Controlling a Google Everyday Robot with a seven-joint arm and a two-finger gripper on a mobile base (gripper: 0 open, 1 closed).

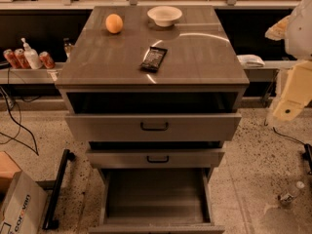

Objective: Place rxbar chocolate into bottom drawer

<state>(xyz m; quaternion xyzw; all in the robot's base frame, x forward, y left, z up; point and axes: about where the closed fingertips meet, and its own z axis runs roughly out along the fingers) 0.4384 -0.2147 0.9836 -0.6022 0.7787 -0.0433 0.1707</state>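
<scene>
The rxbar chocolate (154,59) is a flat black-wrapped bar with pale lettering, lying on the grey cabinet top (112,57) slightly right of centre. The bottom drawer (156,196) is pulled far out below the two black-handled drawers, and its plain grey floor is bare. The top drawer (153,126) is pulled out a little. My arm and gripper (291,99) hang at the right edge of the view, off to the right of the cabinet, well apart from the bar and holding nothing I can see.
An orange round fruit (114,23) and a white bowl (165,15) stand at the back of the cabinet top. Cans and a pump bottle (30,56) sit on a shelf at left. A cardboard box (17,206) and a black bar (56,189) lie on the floor at left, a plastic bottle (291,193) at right.
</scene>
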